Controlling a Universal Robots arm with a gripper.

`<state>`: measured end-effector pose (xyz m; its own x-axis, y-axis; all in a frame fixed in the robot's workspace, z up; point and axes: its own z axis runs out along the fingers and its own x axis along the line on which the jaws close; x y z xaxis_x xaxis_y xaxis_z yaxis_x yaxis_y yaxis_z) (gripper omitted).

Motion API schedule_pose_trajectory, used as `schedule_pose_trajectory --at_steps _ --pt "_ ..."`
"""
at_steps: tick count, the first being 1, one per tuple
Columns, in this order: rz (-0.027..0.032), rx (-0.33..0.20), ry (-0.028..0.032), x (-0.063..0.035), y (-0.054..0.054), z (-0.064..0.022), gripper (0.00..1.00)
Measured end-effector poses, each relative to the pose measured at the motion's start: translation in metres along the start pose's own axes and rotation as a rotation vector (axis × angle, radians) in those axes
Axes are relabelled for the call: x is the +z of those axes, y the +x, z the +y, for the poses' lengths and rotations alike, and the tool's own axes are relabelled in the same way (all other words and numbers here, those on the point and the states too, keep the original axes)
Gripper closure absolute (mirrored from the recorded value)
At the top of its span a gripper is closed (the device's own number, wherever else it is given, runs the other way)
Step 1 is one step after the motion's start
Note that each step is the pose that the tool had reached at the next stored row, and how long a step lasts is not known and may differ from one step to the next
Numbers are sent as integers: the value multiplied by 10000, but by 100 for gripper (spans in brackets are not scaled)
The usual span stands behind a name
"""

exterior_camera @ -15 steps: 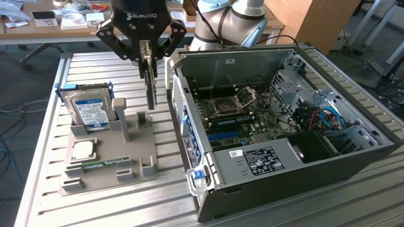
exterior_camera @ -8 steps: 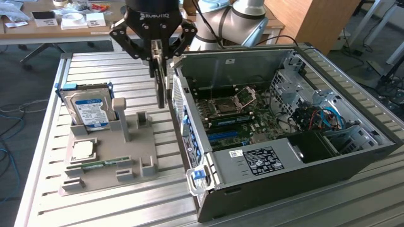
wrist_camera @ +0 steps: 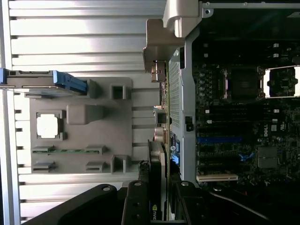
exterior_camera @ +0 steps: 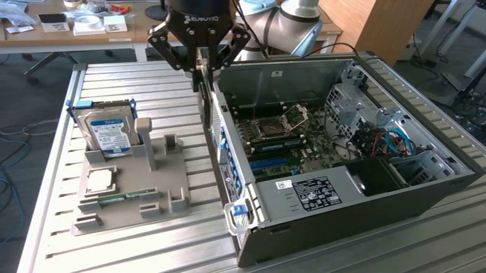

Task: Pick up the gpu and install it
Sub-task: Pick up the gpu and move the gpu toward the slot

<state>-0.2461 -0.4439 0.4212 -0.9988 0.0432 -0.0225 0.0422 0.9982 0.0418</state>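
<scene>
Gripper [exterior_camera: 200, 60] jaws are pinched on the gpu [exterior_camera: 202, 79], which hangs edge-on and upright between them. The wrist view confirms the grip [wrist_camera: 157, 190] on the card's [wrist_camera: 156, 180] two faces.

Step in hand, as judged: transfer to the computer case [exterior_camera: 425, 170]. The card is off the grey holder [exterior_camera: 163, 176] and sits above the case's rear wall, not over the motherboard [exterior_camera: 288, 142].

Seating would call for lining the card edge with the blue slot [wrist_camera: 219, 139] and the bracket with the rear opening. The rear wall is the nearest obstruction.

Hard drive [exterior_camera: 110, 128], memory stick [exterior_camera: 122, 198] and processor [exterior_camera: 100, 181] remain in the holder, well apart.
</scene>
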Motion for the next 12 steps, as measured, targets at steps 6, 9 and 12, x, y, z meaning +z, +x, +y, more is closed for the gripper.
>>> schedule_pose_trajectory --at_steps 6,9,12 --pt "1 1 -7 3 -126 5 73" --pt "2 1 -11 4 -181 8 73" --pt "2 1 -14 5 -240 10 73"
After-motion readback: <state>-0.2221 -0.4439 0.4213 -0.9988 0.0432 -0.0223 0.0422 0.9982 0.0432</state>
